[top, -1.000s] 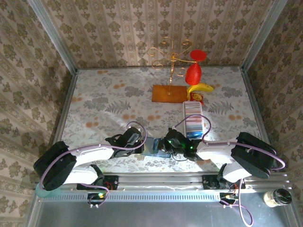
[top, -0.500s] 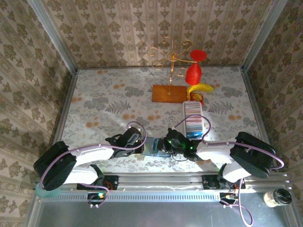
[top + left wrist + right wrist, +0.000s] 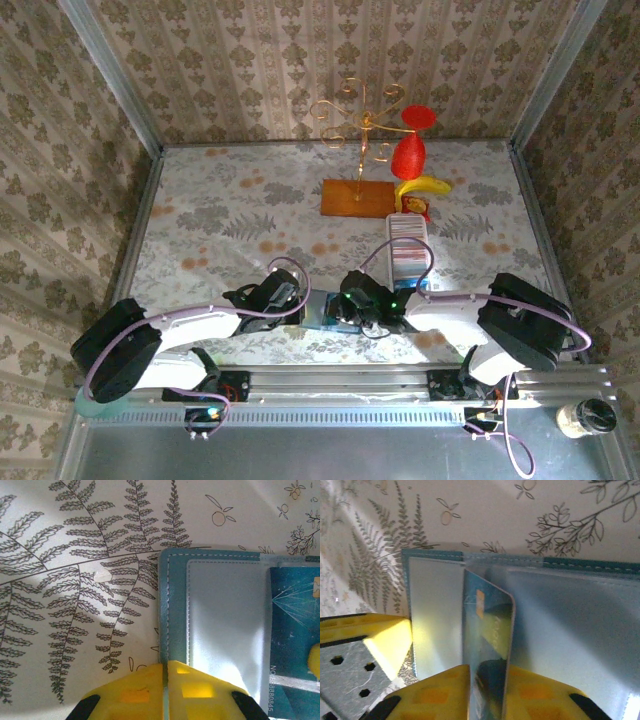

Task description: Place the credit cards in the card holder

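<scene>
Left claw (image 3: 165, 669) pinches the card holder's (image 3: 175, 610) edge, right claw (image 3: 487, 675) has a blue card (image 3: 487, 620) between its fingers (grip unclear), which could flop out if released half-seated.

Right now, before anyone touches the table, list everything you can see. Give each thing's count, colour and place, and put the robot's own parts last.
card holder: one, teal, lying open at the table's near middle
credit card: one, dark blue, at the open holder
white tray: one, right of centre, with a row of cards I cannot count
wire stand: one, gold on a brown wooden base, far middle
goblet: one, red, right of the stand
banana: one, yellow, just nearer than the goblet
jar: one, pale with a dark lid, near right corner
table: one, leaf-print cloth
left gripper: yellow fingers, shut on the card holder's edge
right gripper: yellow fingers, one on each side of the credit card
</scene>
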Robot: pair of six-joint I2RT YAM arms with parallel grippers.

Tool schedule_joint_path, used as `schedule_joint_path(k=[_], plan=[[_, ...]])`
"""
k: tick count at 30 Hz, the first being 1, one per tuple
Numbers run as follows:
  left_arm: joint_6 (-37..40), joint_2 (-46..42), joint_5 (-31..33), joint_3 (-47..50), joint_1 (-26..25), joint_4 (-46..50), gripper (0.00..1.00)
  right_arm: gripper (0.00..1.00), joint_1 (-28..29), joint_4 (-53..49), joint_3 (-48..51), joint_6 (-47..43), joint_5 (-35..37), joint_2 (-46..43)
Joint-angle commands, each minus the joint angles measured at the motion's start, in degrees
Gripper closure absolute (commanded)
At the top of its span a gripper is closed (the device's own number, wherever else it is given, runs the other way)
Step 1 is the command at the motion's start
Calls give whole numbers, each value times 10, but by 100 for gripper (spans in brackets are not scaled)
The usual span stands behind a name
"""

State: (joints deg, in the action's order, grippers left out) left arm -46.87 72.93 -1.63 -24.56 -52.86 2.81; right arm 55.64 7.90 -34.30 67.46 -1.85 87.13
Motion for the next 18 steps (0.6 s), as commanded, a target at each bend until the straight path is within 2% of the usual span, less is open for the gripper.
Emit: schedule_joint_path(k=[1,4,9,18], plan=[[-1,15,-2,3,-8,1,91,82,5,-30,-17,-11,6,11],[0,15,-1,3,-7,1,91,81,6,-23,-11,0,11,8],[1,11,0,3,-7,5,91,69,6,-42,-7,-7,19,-7],[5,-27,6,-1,-7,19,82,65,6,-83,-21,-24,28,-8]])
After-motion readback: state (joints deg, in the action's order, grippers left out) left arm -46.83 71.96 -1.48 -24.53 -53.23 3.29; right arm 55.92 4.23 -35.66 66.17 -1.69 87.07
